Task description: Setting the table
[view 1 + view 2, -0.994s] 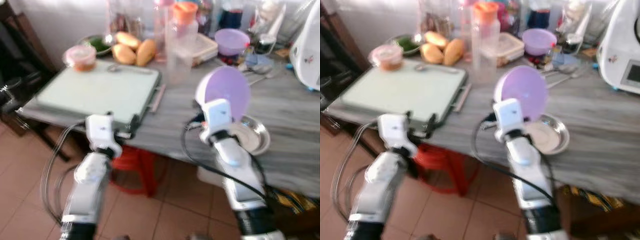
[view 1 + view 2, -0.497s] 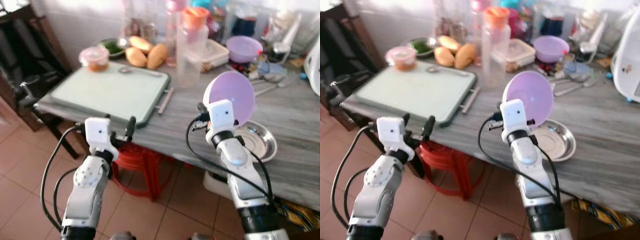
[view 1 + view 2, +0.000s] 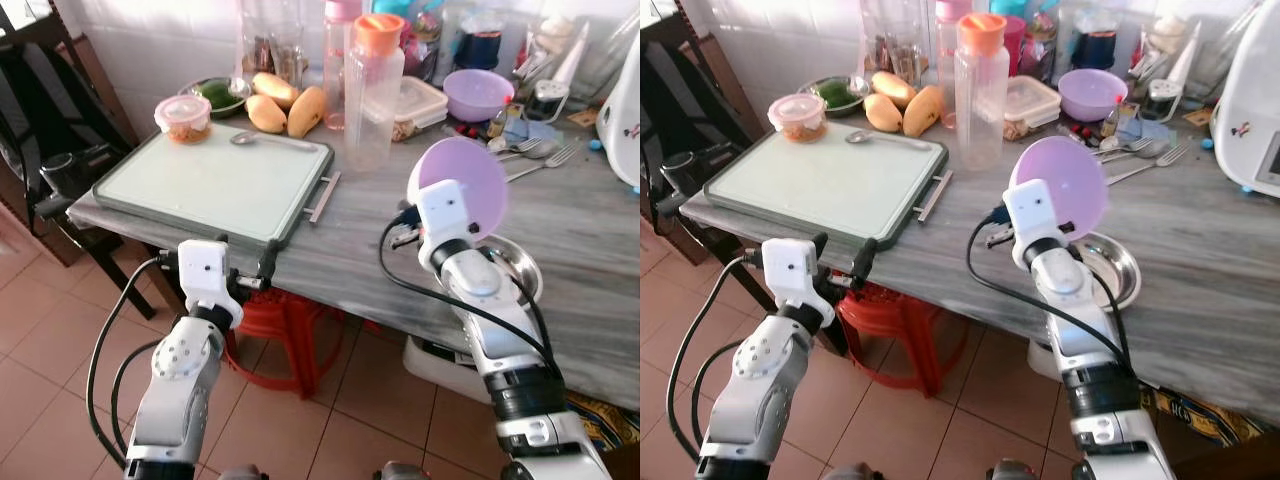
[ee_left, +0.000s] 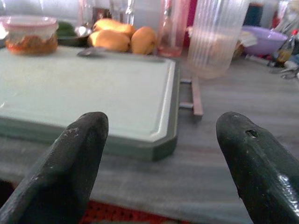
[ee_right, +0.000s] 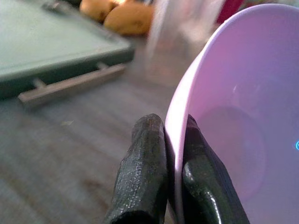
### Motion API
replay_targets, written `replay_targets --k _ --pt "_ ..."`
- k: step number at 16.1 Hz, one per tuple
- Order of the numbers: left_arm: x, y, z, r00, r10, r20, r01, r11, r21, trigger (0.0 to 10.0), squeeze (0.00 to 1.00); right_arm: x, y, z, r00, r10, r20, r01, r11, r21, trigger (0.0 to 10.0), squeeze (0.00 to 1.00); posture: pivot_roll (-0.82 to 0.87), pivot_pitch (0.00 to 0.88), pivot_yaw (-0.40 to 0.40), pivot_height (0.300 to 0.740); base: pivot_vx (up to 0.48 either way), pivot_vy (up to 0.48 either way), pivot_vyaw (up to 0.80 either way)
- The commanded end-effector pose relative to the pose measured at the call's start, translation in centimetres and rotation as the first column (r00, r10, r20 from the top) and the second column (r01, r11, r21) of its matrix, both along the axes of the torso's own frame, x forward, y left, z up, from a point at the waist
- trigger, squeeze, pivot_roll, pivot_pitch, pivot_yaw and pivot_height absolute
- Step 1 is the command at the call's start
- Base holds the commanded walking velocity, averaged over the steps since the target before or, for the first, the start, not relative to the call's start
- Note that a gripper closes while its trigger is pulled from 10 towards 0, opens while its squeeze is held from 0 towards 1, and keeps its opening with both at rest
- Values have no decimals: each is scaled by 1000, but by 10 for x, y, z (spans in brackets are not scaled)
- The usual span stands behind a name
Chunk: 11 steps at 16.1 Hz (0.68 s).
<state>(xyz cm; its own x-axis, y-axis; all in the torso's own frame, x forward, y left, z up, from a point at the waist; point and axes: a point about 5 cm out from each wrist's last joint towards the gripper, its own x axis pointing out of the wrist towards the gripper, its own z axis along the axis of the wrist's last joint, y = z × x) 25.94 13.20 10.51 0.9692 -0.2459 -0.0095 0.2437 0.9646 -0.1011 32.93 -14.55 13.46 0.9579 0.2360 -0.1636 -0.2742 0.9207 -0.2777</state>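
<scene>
Since a second ago my view has steadied and drawn back slightly from the grey table (image 3: 590, 230). My right gripper (image 5: 164, 154) stays pinched on the rim of the lilac bowl (image 3: 462, 188), held on edge above a steel dish (image 3: 1117, 268). My left gripper (image 4: 159, 154) hangs wide open and empty before the green tray (image 3: 210, 180). The clear jug (image 3: 979, 90) and the forks (image 3: 535, 152) crowd the placing area.

Camera has steadied and pulled back: blur gone, more floor lower left. Right gripper (image 5: 164, 154) with the lilac bowl (image 3: 462, 190) now sits slightly higher in frame, covering more of the steel dish (image 3: 513, 270). Left gripper (image 3: 243, 275) has edged toward the green tray (image 3: 215, 180) corner.
</scene>
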Motion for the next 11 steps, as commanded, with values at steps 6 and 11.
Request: replay_targets --k 6,11 --pt "-2 0 1 1000 -9 -14 10 1000 24 10000 0 5 9 3 997 74 -7 -74 996 -40 10000 0 -10 33 51 740 0 0 0" --pt "0 -2 -1 999 -15 -31 16 999 36 10000 0 10 7 0 995 92 -28 -93 993 -68 10000 0 -11 19 52 740 0 0 0"
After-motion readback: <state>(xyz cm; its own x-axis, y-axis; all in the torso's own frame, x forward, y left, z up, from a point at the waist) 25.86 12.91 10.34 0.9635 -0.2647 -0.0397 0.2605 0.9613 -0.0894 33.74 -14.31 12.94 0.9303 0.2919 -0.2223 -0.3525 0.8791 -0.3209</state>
